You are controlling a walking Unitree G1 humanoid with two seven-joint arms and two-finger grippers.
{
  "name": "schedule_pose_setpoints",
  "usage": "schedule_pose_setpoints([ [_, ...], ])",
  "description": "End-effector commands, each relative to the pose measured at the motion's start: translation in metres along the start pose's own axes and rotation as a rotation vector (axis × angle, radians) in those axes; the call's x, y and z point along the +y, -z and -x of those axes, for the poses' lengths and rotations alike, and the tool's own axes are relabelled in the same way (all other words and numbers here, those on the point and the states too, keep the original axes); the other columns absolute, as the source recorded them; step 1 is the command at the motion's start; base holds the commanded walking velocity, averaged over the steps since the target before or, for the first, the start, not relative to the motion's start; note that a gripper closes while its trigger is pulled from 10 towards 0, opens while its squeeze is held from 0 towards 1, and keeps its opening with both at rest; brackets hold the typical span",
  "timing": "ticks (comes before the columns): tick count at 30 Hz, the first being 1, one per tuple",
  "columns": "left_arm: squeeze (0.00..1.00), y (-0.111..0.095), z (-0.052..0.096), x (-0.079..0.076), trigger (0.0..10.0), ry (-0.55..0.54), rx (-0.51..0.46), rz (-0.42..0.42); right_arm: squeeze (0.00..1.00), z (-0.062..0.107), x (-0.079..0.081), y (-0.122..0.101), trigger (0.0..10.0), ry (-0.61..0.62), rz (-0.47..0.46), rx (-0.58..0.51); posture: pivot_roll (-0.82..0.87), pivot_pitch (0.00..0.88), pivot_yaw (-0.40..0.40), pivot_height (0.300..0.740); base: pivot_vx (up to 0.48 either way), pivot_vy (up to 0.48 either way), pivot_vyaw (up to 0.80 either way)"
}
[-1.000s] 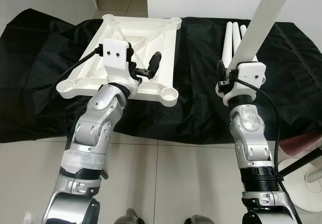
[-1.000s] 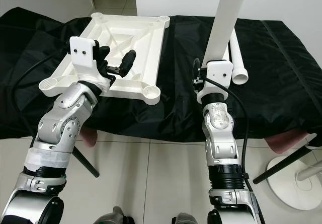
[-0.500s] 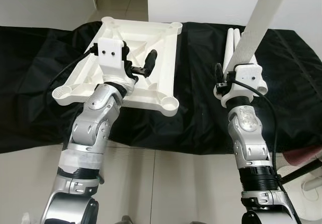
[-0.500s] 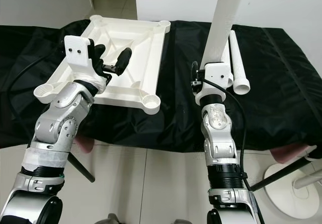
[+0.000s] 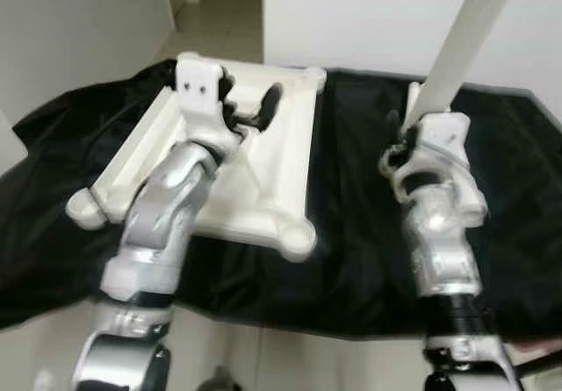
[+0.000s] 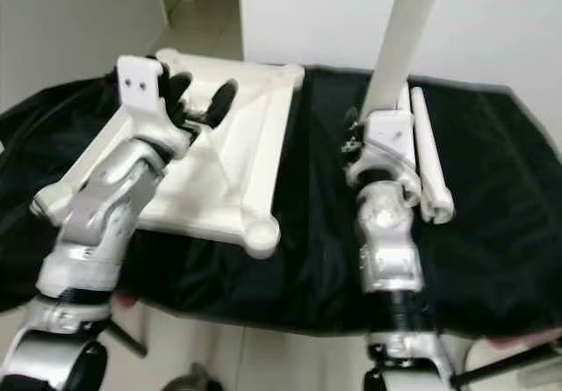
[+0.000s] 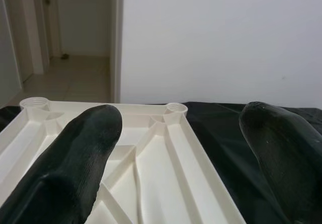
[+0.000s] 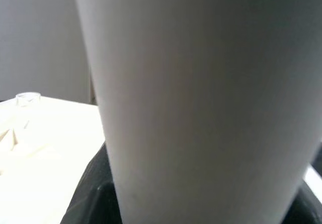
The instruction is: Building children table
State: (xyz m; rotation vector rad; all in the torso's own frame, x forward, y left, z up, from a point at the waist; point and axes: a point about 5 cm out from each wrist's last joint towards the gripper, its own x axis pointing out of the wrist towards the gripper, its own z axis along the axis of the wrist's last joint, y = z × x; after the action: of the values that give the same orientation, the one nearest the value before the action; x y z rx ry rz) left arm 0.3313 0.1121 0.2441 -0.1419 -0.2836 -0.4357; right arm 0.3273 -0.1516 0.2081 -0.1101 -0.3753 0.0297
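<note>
Between the left gripper's (image 5: 248,112) spread, empty fingers lies the upturned white tabletop (image 5: 281,171) on black cloth (image 5: 360,224). Right eye view: the right gripper (image 6: 384,120) clasps an upright table leg (image 6: 406,31); spare legs (image 6: 430,167) lie just beside it. Left wrist view: fingers (image 7: 75,163) apart over the tabletop's ribs.

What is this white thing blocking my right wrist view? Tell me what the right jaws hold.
Observer: A white table leg, held pointing steeply upward above the black cloth.
Operator: Give me the nearest socket.
Observer: The upturned tabletop lies to the robot's left of the leg; its near corner socket has nothing in it.
Operator: Report the left jaws.
Observer: Open, over the tabletop, holding nothing.
</note>
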Motion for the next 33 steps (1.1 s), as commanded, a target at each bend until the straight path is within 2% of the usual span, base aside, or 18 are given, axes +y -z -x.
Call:
schedule_pose_setpoints([
  [1, 0.0, 0.001, 0.0, -0.008, 10.0, 0.032, 0.0, 0.005, 0.0, 0.0, -0.009, 0.001, 10.0, 0.029, 0.015, 0.003, 0.04, 0.0, 0.017, 0.74, 0.0, 0.0, 0.0],
  [9, 0.0, 0.007, 0.002, -0.015, 10.0, 0.074, 0.027, -0.001, 0.0, 0.0, -0.008, 0.004, 10.0, 0.029, -0.001, 0.02, 0.04, 0.0, 0.022, 0.74, 0.0, 0.0, 0.0],
  [21, 0.0, 0.013, 0.0, -0.021, 10.0, 0.108, 0.049, 0.016, 0.0, 0.003, -0.011, 0.006, 10.0, 0.043, -0.005, 0.031, 0.02, 0.007, 0.031, 0.74, 0.0, 0.0, -0.77],
  [29, 0.0, 0.012, 0.0, -0.02, 10.0, 0.086, 0.047, 0.04, 0.0, 0.005, -0.011, 0.005, 10.0, 0.042, -0.004, 0.026, 0.03, 0.004, 0.027, 0.74, 0.0, 0.0, 0.0],
  [33, 0.0, 0.011, 0.001, -0.017, 10.0, 0.065, 0.043, 0.046, 0.0, 0.004, -0.009, 0.006, 10.0, 0.038, -0.002, 0.029, 0.04, 0.005, 0.023, 0.74, 0.0, 0.304, 0.0],
])
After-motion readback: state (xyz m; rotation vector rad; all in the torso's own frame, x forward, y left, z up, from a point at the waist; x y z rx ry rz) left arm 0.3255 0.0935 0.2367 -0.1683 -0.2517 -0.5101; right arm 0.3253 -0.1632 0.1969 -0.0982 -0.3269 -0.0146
